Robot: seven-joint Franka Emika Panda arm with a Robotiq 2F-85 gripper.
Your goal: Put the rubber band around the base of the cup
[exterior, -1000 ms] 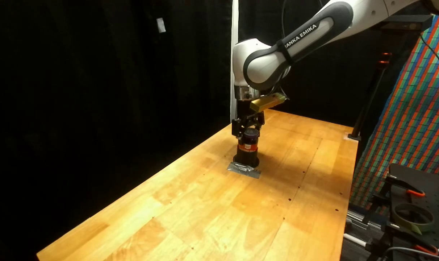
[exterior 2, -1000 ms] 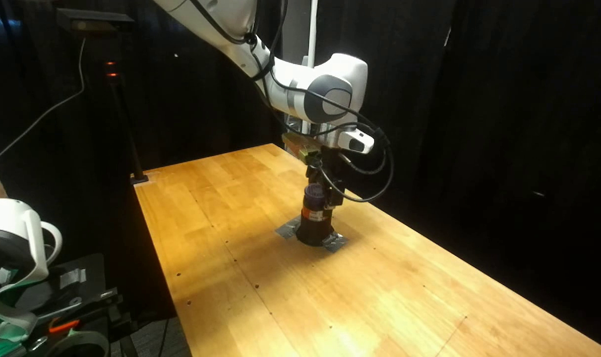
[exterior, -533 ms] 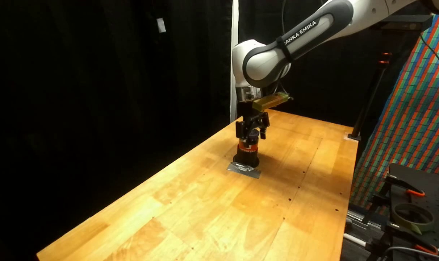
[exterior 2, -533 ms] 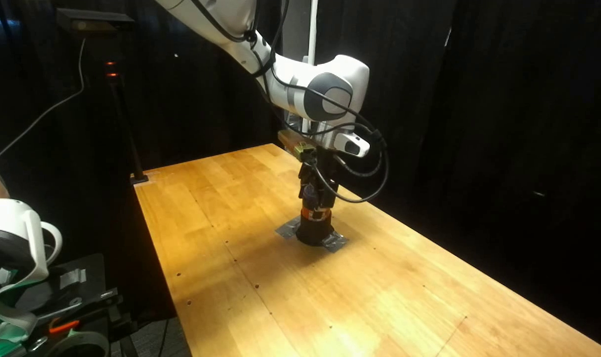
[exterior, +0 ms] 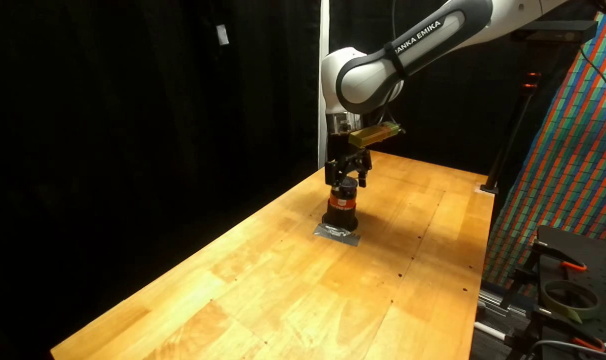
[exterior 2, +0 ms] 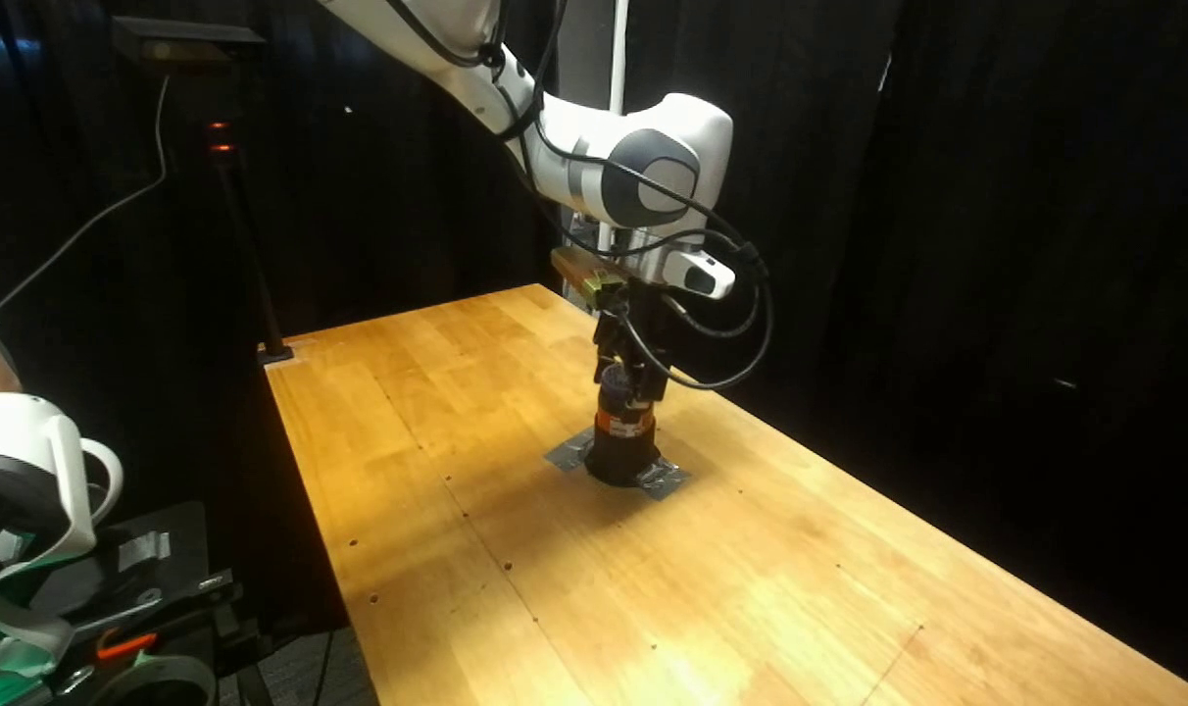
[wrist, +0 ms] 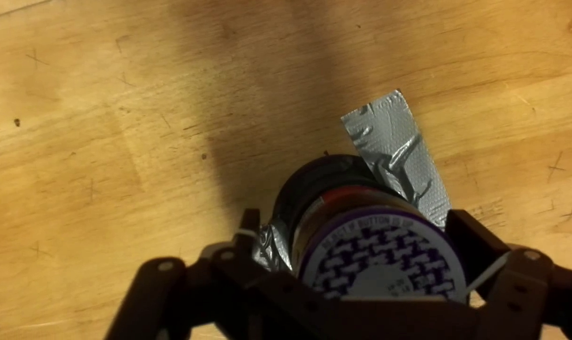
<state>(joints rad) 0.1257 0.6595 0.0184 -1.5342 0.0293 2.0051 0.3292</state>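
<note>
The cup [exterior: 342,205], a dark lidded jar with an orange-red ring [exterior 2: 623,424] about its middle, stands upright on the counter [exterior: 283,300]. It is a little nearer the long edge by the black curtain [exterior: 183,125] than the opposite long edge by the dark bench [exterior: 573,242], and well in from every corner I can see.

Everything turns on how the cup sits under the gripper [wrist: 360,230]. The gripper points down over the top, the cup's long axis runs vertical, and the two look roughly parallel. From the wrist view, though, the lid [wrist: 385,255] seems off-centre: it lies close against the finger [wrist: 472,236] beside the longer strip of silver tape [wrist: 404,160], while bare wood and tape show between it and the finger opposite. Whether the nearer finger touches the lid, I can't tell.

The fingers are spread wider than the lid and grip no part of the cup. Thin pale strips on both fingers look to me like the rubber band [wrist: 488,272] stretched between them; I can't follow the whole loop. I make out no band at the cup's base, where the tape meets it. To my mind the next move wants a slight shift towards that nearer finger's side, then a straight drop along the cup's axis, the spread kept.
</note>
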